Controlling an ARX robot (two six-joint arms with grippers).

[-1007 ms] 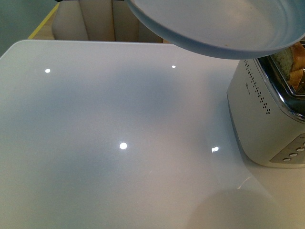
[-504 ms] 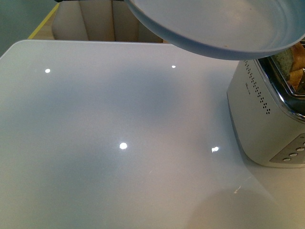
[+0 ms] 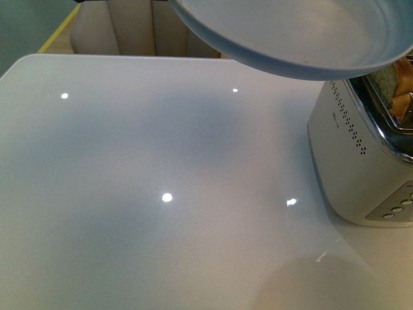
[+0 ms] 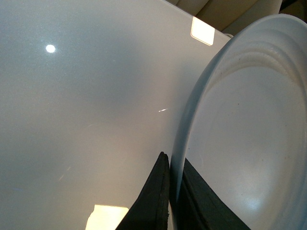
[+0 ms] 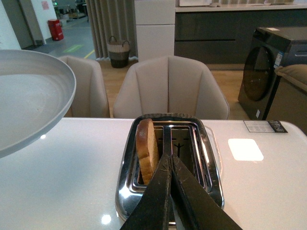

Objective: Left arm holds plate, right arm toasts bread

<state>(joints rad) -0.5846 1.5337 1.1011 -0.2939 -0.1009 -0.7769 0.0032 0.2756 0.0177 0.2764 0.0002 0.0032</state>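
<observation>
One plate clamped by left claw; one bread (in toaster); right claw closed.

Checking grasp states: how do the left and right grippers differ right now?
The left gripper clamps the rim of the plate; the right gripper is shut on nothing. The left gripper hangs above the white table; the right gripper sits over the toaster, near the bread standing in a slot. Both are black and closed.
</observation>
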